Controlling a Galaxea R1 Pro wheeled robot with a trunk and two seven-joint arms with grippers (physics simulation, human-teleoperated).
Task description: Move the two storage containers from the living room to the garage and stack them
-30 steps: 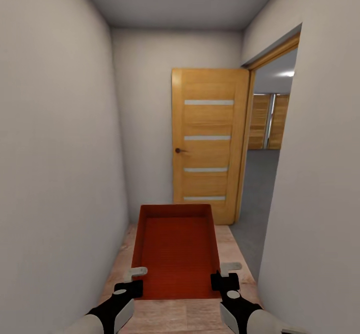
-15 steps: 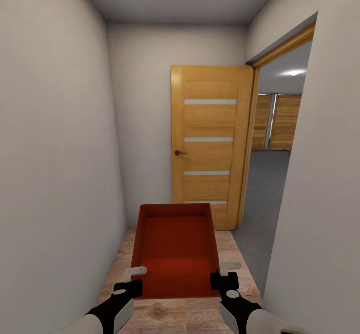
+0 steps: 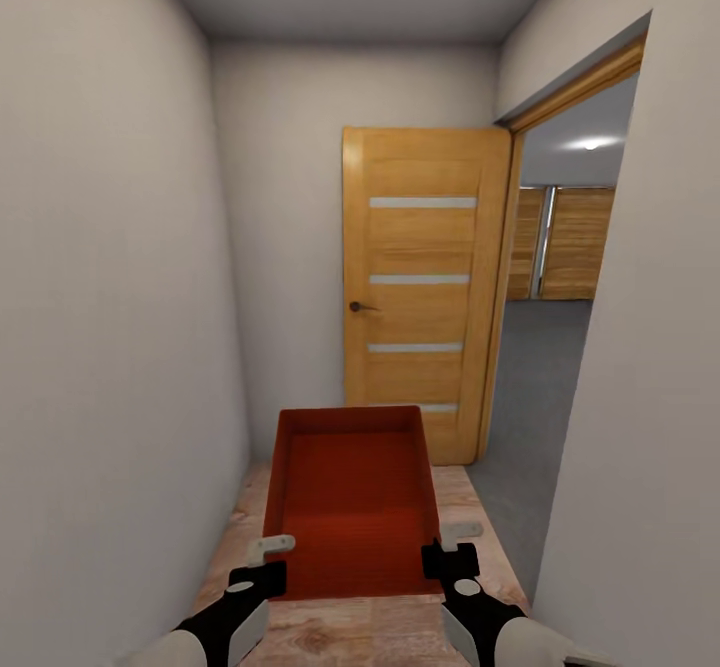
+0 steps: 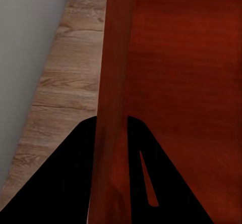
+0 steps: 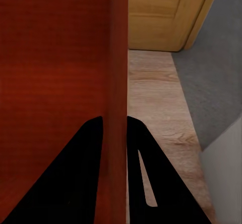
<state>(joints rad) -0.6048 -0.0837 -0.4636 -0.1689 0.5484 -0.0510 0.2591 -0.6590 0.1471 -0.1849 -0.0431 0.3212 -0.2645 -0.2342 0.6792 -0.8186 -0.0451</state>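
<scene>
Red-orange storage container [image 3: 352, 492], open-topped, low plain walls, flat empty bottom, held level above light wood plank floor, long axis pointing toward the wood-panelled door.

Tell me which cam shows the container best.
Head view: the whole storage container shows, open top up, held between the left end effector and right end effector. Each wrist view gives just one side wall clamped between fingers.
</scene>
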